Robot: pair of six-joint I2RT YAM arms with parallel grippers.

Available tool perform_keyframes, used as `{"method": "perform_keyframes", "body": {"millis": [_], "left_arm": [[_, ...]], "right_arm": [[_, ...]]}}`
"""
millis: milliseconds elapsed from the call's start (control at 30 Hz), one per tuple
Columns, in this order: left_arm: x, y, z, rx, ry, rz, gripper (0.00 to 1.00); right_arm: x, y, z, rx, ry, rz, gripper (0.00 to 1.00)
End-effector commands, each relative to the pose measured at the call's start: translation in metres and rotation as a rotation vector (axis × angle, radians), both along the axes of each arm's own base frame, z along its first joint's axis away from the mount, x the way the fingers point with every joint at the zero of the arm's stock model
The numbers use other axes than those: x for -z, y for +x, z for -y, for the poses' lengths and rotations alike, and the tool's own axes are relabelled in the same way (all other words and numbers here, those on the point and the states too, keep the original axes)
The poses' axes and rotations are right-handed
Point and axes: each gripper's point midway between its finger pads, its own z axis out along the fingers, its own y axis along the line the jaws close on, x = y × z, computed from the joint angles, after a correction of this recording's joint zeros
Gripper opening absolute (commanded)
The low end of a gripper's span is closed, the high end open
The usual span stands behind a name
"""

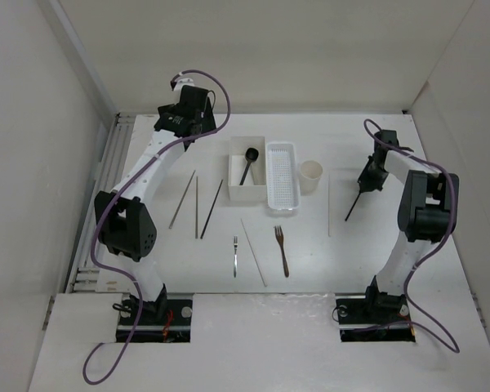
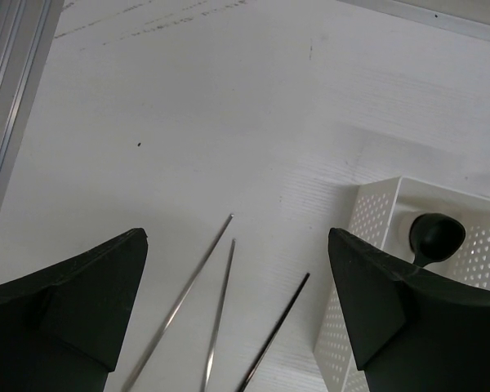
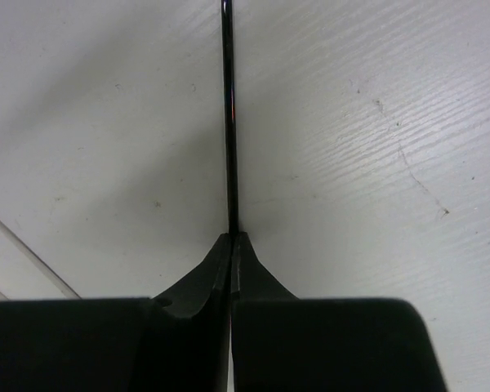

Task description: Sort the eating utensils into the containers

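Table [image 1: 351,261]: white, grained.
Box [image 1: 247,194]: oblong; its perforated wall shows only in the left wrist view. It holds the black spoon [image 2: 435,237].
Left gripper [image 2: 237,237]: jaws wide apart above three thin chopsticks [image 2: 220,302].
Right gripper [image 3: 231,241]: clamped on a glossy dark chopstick [image 3: 228,122], perhaps lifted, right of the cup [image 1: 311,175].

On my worktop [image 1: 327,261] I count six chopsticks: three dark chopsticks [image 1: 197,206] side by side, a fourth dark chopstick [image 1: 353,206] apart, and two pale chopsticks [image 1: 253,239]. Two forks: one silver fork [image 1: 236,255], one brown fork [image 1: 282,250]. One black spoon [image 1: 247,163]. Three containers: one box [image 1: 247,193], one basket [image 1: 282,206], one cup [image 1: 311,184].
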Motion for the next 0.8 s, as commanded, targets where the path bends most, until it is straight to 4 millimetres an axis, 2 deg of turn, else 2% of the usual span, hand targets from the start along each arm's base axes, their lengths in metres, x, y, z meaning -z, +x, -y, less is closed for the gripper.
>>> {"method": "perform_keyframes", "body": {"millis": [0,33,133,167,267,333,400,433,467,500,533,567,600,667,733,767], "left_arm": [[-0.046,-0.001,-0.006,-0.028,-0.029,0.109,0.91],[-0.046,-0.001,-0.004,-0.019,-0.035,0.107,0.91],[-0.042,-0.002,-0.005,-0.019,-0.032,0.098,0.91],[-0.042,-0.002,-0.005,-0.019,-0.032,0.098,0.91],[-0.042,-0.004,-0.004,-0.012,-0.037,0.096,0.91],[-0.042,-0.004,-0.004,-0.012,-0.037,0.096,0.91],[-0.036,-0.007,-0.003,-0.005,-0.036,0.075,0.91],[-0.031,-0.008,-0.001,-0.002,-0.046,0.065,0.91],[-0.031,-0.008,-0.001,-0.002,-0.046,0.065,0.91],[-0.027,-0.009,0.0,0.008,-0.05,0.053,0.91],[-0.031,-0.01,0.0,0.008,-0.053,0.062,0.91],[-0.03,-0.01,0.002,0.015,-0.058,0.06,0.91],[-0.03,-0.01,0.002,0.015,-0.058,0.06,0.91],[-0.03,-0.01,0.002,0.015,-0.058,0.06,0.91],[-0.035,-0.012,0.001,0.015,-0.062,0.07,0.91],[-0.035,-0.012,0.001,0.015,-0.062,0.07,0.91]], "right_arm": [[-0.01,-0.004,0.006,-0.042,-0.104,-0.005,0.0],[-0.027,0.001,0.005,-0.087,-0.138,0.039,0.0],[-0.055,0.011,-0.006,-0.162,-0.21,0.107,0.0],[-0.072,0.014,-0.003,-0.163,-0.23,0.147,0.0],[-0.098,0.018,-0.009,-0.171,-0.247,0.198,0.0],[-0.126,0.02,-0.012,-0.166,-0.286,0.254,0.0],[-0.164,0.026,-0.017,-0.191,-0.335,0.331,0.0],[-0.176,0.025,-0.029,-0.222,-0.404,0.327,0.0],[-0.208,0.031,-0.036,-0.226,-0.452,0.389,0.0],[-0.221,0.033,-0.042,-0.232,-0.495,0.4,0.0],[-0.235,0.033,-0.047,-0.24,-0.523,0.42,0.0],[-0.241,0.035,-0.056,-0.252,-0.536,0.424,0.0],[-0.256,0.041,-0.056,-0.235,-0.541,0.458,0.0],[-0.242,0.042,-0.056,-0.243,-0.541,0.409,0.0],[-0.219,0.045,-0.046,-0.259,-0.474,0.362,0.0],[-0.2,0.045,-0.043,-0.312,-0.432,0.321,0.02]]}}
